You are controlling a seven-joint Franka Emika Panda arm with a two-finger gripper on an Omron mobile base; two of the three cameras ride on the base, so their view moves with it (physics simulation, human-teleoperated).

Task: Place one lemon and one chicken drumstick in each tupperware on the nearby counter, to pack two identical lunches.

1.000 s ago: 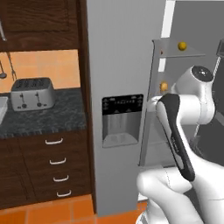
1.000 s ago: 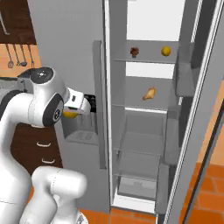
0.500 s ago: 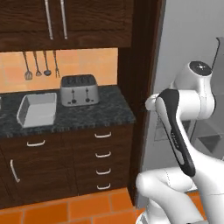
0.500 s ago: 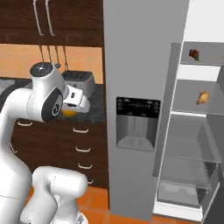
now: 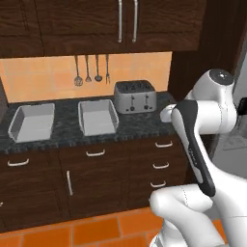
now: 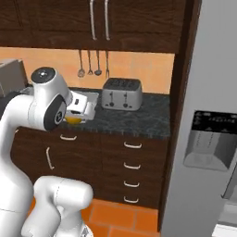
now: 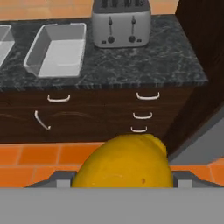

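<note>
The arm stands folded, its upper link rising from the base and the hand held out level in front of the counter [image 5: 144, 126], short of its front edge and facing the toaster [image 5: 135, 96]. The gripper [image 6: 74, 119] has its jaws closed on a lemon [image 7: 124, 162], which bulges yellow at the foot of the hand view and shows as a yellow patch under the hand in the right base view. Half a second ago the base views had only one tupperware and the toaster before them, with the fridge's open shelves at the right; the whole scene has since slid, so the camera has swung further toward the counter. Two empty tupperwares now lie left of the toaster: the nearer tupperware [image 5: 98, 116] just beside it, the farther tupperware [image 5: 32, 121] beyond that. The left base view shows both tubs whole; the right base view adds the fridge door [image 6: 208, 115] with its dispenser, well right of the toaster.
</note>
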